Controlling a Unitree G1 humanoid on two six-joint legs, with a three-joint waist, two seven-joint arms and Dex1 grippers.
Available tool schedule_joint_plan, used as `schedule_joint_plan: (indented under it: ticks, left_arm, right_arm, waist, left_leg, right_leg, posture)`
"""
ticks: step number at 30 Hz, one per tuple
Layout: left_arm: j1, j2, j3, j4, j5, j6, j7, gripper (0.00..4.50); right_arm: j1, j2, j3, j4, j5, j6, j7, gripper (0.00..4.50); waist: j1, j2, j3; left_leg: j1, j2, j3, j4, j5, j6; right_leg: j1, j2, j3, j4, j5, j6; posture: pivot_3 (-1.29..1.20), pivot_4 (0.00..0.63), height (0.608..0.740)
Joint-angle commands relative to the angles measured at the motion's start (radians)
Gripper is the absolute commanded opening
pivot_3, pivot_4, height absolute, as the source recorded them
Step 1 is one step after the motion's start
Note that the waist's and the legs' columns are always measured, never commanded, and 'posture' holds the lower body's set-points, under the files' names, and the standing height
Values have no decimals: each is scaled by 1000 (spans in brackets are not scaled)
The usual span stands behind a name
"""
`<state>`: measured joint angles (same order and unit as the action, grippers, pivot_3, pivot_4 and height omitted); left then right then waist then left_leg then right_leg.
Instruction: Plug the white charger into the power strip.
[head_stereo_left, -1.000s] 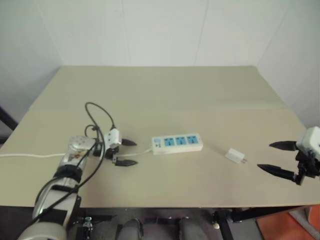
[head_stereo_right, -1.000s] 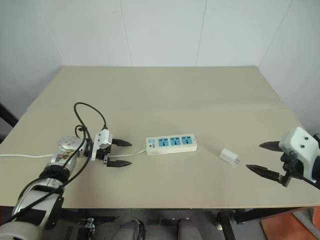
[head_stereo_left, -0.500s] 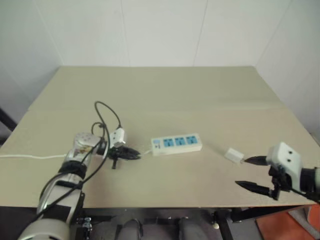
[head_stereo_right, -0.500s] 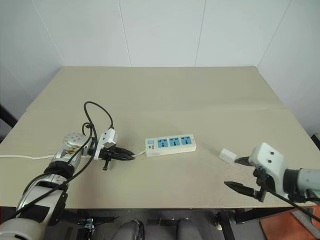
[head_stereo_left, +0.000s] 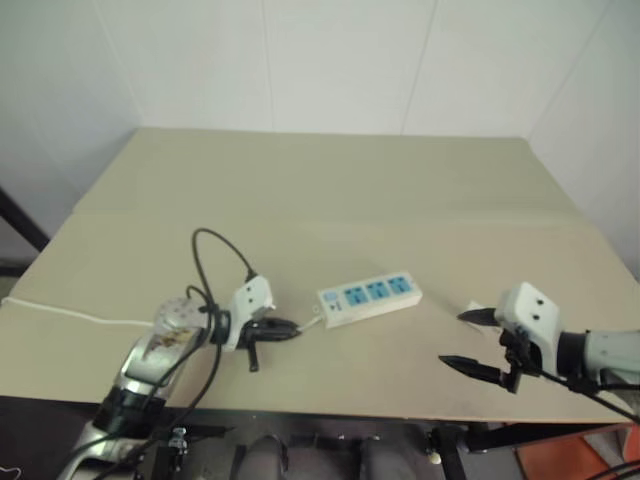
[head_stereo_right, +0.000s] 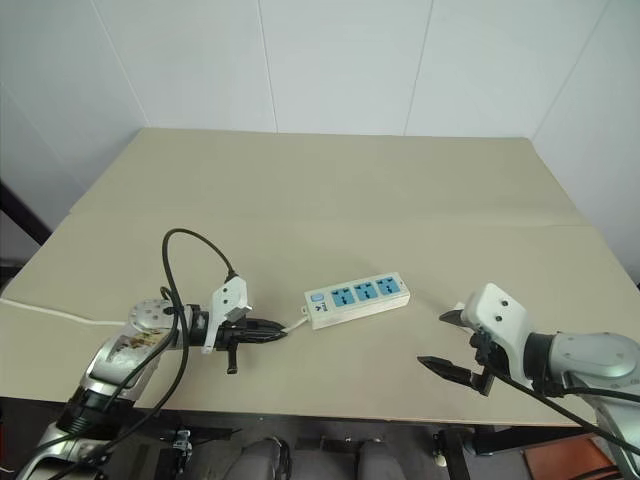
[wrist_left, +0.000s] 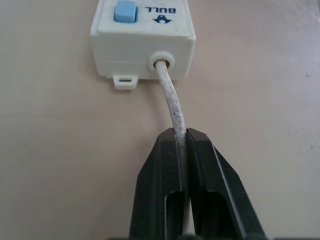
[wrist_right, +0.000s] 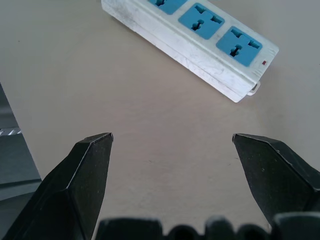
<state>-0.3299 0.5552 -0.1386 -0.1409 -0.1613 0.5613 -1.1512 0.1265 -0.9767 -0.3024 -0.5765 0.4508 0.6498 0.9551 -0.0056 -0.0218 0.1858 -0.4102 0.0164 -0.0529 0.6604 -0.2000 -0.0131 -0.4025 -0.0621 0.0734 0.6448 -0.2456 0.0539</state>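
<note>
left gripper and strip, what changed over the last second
The left gripper, open a second ago, has shut on the white cord just behind the power strip, whose far end has swung slightly away. The right gripper moved in over the white charger, jaws unchanged, wide open.

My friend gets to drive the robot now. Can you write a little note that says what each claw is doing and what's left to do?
Left gripper: shut on the power strip's white cord, close to the strip's switch end.
Right gripper: open, holding nothing, above the table right of the strip.
Power strip: flat on the table, all three blue sockets free.
White charger: mostly hidden behind the right gripper, only a white edge peeks out by its far finger.
Done: cord is gripped.
Left: pick up the charger, push it into a socket.
</note>
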Motion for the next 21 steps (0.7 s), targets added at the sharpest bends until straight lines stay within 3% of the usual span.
schedule_joint_plan:
  ticks: [1,9,13,21]
  left_arm:
    - [11,11,8,-53,-35,-12,25,658]
    - [40,69,125,12,-163,-238,-92,3055]
    - [29,-18,218,112,-297,-369,-139,4383]
    - [-57,-174,158,502,-211,-699,-177,4481]
  right_arm:
    - [-24,-1,8,2,-6,-25,-7,4500]
    - [-30,3,18,24,-21,-56,-4,4500]
    - [-17,12,14,30,-26,-78,-7,4500]
    - [-22,18,13,30,-30,-90,-8,4500]
  waist:
    - [-4,0,0]
    - [-12,0,0]
    - [-9,0,0]
    - [-6,0,0]
  left_leg:
    - [0,0,0,0,0,0]
    - [0,1,0,-1,0,0]
    - [0,1,1,-1,0,0]
    - [0,0,1,-1,0,0]
  right_leg:
    - [0,0,0,0,0,0]
    - [-1,0,0,-1,0,-1]
    - [-1,0,0,-1,0,-1]
    - [0,0,0,-2,1,-1]
  posture:
    - [0,150,740]
    - [0,150,740]
    - [0,150,740]
    - [0,150,740]
